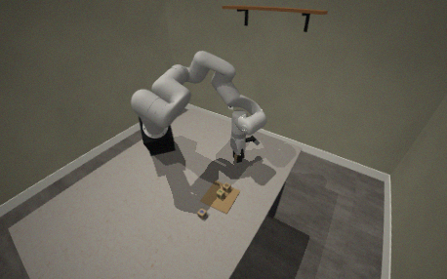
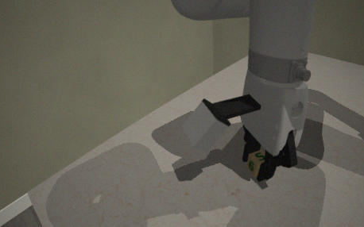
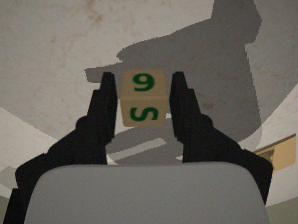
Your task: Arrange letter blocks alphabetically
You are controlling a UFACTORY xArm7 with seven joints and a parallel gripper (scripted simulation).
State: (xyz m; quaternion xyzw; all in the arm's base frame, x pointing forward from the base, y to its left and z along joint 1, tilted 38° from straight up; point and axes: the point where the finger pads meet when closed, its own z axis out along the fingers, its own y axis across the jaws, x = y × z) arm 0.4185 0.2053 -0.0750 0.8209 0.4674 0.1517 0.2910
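My gripper (image 1: 238,159) (image 2: 259,163) (image 3: 143,86) is low over the table, its fingers on either side of a wooden block (image 2: 256,163) (image 3: 143,100). Narrow gaps show on both sides of the block in the wrist view, so it is open. The block shows a green S on top and a green 6 or 9 on a side face. The tan mat (image 1: 227,204) (image 3: 287,151) lies flat. On it are a block with a greenish top (image 1: 221,194) and, close beside it, another block (image 1: 226,186). A block with a bluish mark (image 1: 201,213) lies off the mat. Their letters are too small to read.
The pale table (image 1: 122,215) carries the arm's black base block (image 1: 160,144) at its back left. The table's edge runs past the mat on its right side in the top view. Arm shadows cover the table around the gripper. A wall shelf (image 1: 278,10) is high above.
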